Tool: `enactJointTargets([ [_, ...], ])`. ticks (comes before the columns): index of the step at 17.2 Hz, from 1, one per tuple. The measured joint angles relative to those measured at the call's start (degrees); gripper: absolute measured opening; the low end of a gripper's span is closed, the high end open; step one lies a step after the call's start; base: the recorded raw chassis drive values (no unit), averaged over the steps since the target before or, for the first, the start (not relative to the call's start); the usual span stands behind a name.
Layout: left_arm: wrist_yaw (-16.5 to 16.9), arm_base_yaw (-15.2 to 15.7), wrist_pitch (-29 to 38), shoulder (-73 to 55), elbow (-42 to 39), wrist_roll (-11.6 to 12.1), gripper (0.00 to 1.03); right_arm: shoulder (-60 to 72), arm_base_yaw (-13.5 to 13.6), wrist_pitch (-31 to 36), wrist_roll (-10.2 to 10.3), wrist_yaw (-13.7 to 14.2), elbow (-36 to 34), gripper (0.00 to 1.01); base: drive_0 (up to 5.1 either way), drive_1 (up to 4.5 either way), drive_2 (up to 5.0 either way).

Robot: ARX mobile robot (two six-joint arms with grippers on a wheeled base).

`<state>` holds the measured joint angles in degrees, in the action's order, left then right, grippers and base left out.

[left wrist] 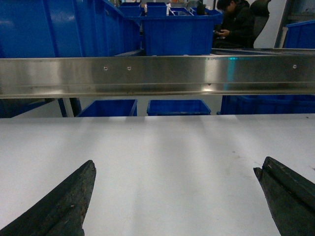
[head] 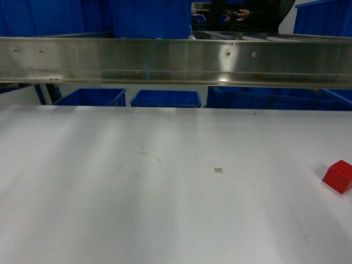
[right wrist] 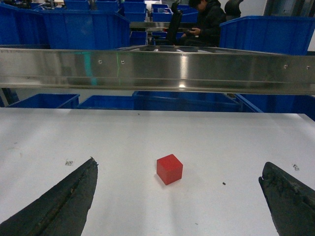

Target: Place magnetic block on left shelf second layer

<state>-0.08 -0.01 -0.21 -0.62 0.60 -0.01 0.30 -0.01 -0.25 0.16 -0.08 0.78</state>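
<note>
Your magnetic block [right wrist: 170, 168] sits loose on the white desk [head: 137, 181], far out on the right side in the head view and almost at the picture's edge. Nothing touches it. From the right wrist camera it lies ahead of the right gripper [right wrist: 178, 196] and roughly centred between the two dark fingers, turned a little so one corner faces you. That gripper's jaws are spread wide with nothing between them, which suits a straight approach: the block is already lined up, so you should need mainly to go forward and down before closing.

The left gripper [left wrist: 174, 196] has its jaws wide apart too and holds nothing, with only bare desk in front of it. It looks parked clear of the work, probably because the block is on the other arm's side.

A long steel rail [head: 176, 60] runs across all three views above the back of the desk, with blue bins [head: 166, 98] behind and below it. You cannot see from here which shelf is the left one, or its second layer. No step of the task looks done yet.
</note>
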Motion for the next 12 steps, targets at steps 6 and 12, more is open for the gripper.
enactJointTargets([
  [6,0.0,0.0,0.0,0.0,0.0,0.0,0.98,0.0,0.0,0.0,0.0,0.02,0.0,0.98,0.0,0.0,0.0],
  [12,0.0,0.0,0.0,0.0,0.0,0.0,0.98,0.0,0.0,0.0,-0.02,0.02,0.0,0.98,0.0,0.0,0.0],
])
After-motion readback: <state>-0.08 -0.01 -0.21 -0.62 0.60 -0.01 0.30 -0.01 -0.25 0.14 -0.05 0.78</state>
